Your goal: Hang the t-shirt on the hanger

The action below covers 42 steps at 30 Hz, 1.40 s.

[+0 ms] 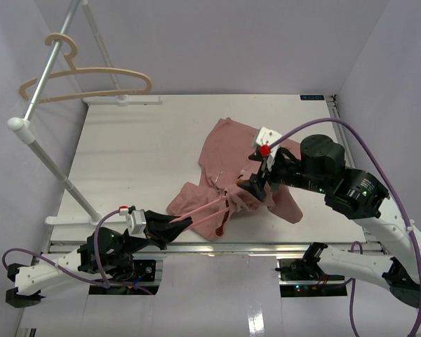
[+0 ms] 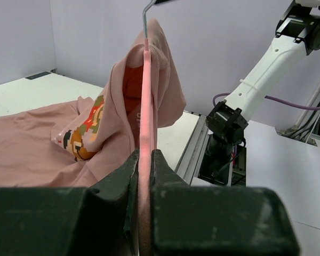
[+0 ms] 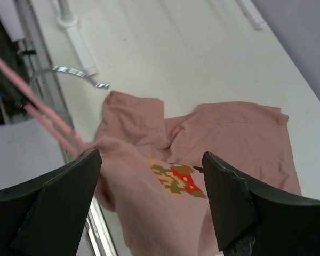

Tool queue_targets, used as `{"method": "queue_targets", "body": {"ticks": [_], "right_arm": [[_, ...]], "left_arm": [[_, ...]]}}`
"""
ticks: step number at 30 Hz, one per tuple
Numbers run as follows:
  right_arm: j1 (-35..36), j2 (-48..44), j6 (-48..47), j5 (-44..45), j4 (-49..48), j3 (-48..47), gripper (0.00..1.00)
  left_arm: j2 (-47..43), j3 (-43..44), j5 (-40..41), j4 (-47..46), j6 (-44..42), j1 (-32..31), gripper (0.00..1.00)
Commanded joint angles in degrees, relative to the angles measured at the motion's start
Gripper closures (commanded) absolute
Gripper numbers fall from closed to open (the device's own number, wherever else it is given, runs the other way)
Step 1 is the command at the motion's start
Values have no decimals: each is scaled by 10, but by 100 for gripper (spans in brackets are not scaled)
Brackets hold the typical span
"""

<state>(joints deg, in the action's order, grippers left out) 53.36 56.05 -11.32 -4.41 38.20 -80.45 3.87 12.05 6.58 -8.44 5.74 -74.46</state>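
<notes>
Closest to me, at the near left edge of the table (image 1: 137,151), the left pincer (image 1: 174,226) is clenched on one end of the thin pink hanger (image 1: 205,213); its wrist camera shows the two dark fingers (image 2: 213,213) pressed tight against the pink bar (image 2: 145,112). From there the hanger slants up and away to the right, off the table, and its slim metal hook (image 1: 217,180) pokes out beyond the cloth. The dusty-pink t-shirt (image 1: 228,151) lies a little right of the table's middle. Its near part is lifted and draped over the far end of the hanger, and the rest is spread crumpled on the table behind. A small blocky print in orange, red and green (image 2: 85,133) shows on the raised fabric. Just past that, the right pincer (image 1: 256,184) hangs over the bunched cloth where it meets the hanger. Seen from its own wrist, its fingers (image 3: 58,202) are spread wide apart, released, with the shirt and its print (image 3: 176,178) below the gap. Well away at the far left, a thicker beige hanger (image 1: 91,77) hangs on a white rail (image 1: 45,158).
</notes>
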Motion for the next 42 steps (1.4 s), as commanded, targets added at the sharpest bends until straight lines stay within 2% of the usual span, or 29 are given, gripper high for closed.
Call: {"method": "queue_targets", "body": {"ticks": [1,7,11,16,22,28,30,31,33,35,37,39,40,41,42], "right_arm": [[1,-22,-119,-160,49,23,18],[1,13,-138,-208,81,6,20],[7,36,-118,-216,102,22,27],[16,3,-99,-208,52,124,27],[24,-1,-84,-211,37,143,30],[36,20,-71,-232,6,160,38],[39,24,-67,-234,-2,163,48],[40,25,-64,-232,-4,164,58],[42,27,-56,-222,-6,168,92],[50,20,-56,-206,-7,174,92],[52,10,-34,-171,-15,176,92],[52,-8,-21,-130,-20,175,92],[53,-17,-14,-110,-21,175,92],[53,-26,-6,-89,-22,173,92],[53,-31,1,-72,-24,174,92]], "left_arm": [[-17,7,-34,-14,14,-2,100],[4,13,-48,-17,17,-3,100],[5,12,-53,-19,20,-2,100],[4,9,-60,-20,22,-2,100],[-2,15,-60,-19,22,-2,100],[7,12,-65,-43,23,-2,100],[12,16,-79,-48,21,-2,100],[14,19,-84,-50,20,-3,100],[19,25,-85,-54,17,-3,100],[19,27,-82,-60,16,-3,100],[18,36,-75,-61,19,-3,98],[18,50,-29,-48,23,-2,80],[18,59,-11,-41,26,-2,75],[18,69,0,-33,30,-2,73],[17,78,17,-25,36,-2,63]]}}
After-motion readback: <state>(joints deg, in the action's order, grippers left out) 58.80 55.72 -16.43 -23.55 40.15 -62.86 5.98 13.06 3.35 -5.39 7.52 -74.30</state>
